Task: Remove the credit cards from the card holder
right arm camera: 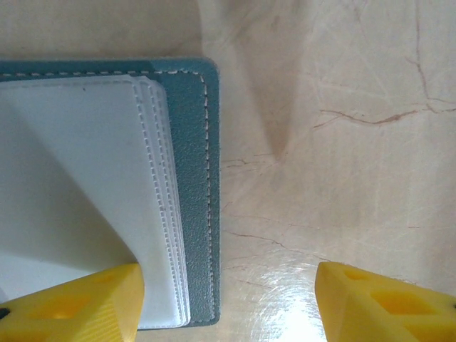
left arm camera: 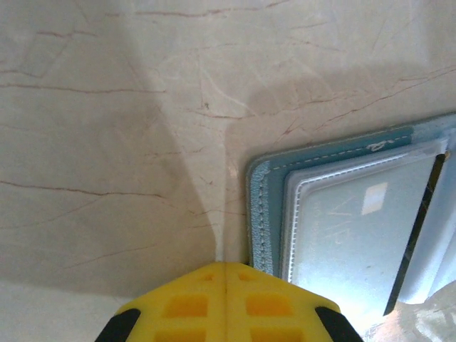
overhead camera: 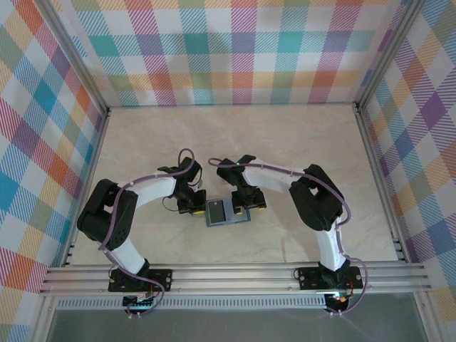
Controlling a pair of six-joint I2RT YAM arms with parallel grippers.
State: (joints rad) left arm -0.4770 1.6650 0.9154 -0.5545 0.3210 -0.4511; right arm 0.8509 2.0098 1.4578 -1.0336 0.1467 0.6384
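Open card holder (overhead camera: 226,212) lay between both claws, midway along the tabletop (overhead camera: 285,142), nearer its near edge.
The left gripper (left arm camera: 225,285) was pressed together just beside the holder's left edge. The right gripper (right arm camera: 228,299) stood spread astride its right edge. A credit card (left arm camera: 349,228) sat in a clear sleeve.
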